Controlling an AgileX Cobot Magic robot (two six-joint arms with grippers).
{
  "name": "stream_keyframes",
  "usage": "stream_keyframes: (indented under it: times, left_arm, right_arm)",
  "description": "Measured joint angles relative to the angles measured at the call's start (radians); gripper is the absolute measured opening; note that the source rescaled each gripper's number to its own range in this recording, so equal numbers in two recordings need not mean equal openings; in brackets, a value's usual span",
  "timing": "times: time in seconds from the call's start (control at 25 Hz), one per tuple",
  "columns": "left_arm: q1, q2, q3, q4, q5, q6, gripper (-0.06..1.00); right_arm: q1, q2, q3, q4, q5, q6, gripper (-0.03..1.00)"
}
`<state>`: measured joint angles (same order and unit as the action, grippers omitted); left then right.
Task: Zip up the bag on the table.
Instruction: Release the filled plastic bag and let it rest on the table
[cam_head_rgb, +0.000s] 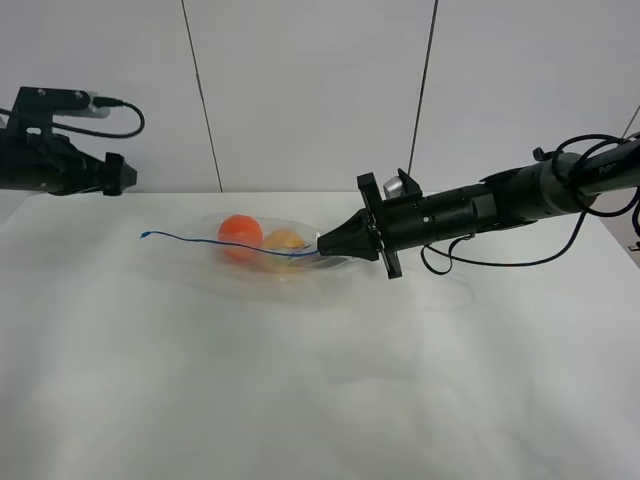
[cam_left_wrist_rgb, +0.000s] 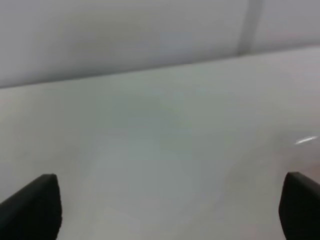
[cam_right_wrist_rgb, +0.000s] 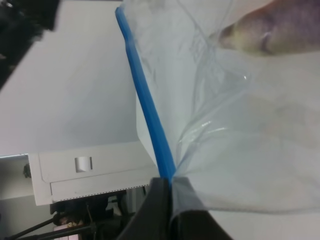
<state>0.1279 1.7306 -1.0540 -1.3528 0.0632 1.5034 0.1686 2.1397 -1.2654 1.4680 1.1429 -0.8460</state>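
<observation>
The clear bag (cam_head_rgb: 265, 255) lies on the white table (cam_head_rgb: 320, 380) at the back middle, with an orange fruit (cam_head_rgb: 240, 230) and a yellow one (cam_head_rgb: 285, 240) inside. Its blue zipper strip (cam_head_rgb: 220, 243) runs from the left end to my right gripper (cam_head_rgb: 322, 243). The right gripper is shut on the strip's right end; in the right wrist view the strip (cam_right_wrist_rgb: 147, 110) enters the closed fingertips (cam_right_wrist_rgb: 167, 187). My left gripper (cam_left_wrist_rgb: 165, 210) is open and empty, raised at the far left of the table, away from the bag.
A grey panelled wall (cam_head_rgb: 320, 90) stands behind the table. The right arm's cable (cam_head_rgb: 500, 262) hangs low over the table at the right. In the right wrist view a white cabinet (cam_right_wrist_rgb: 85, 172) shows beyond the table edge.
</observation>
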Motion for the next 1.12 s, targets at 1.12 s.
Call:
stream_keyframes:
  times: [1.12]
  left_arm:
    - [0.007, -0.002, -0.366, 1.171, 1.084, -1.304, 1.0]
  right_arm:
    - [0.0, 0.0, 0.0, 0.016, 0.003, 0.006, 0.0]
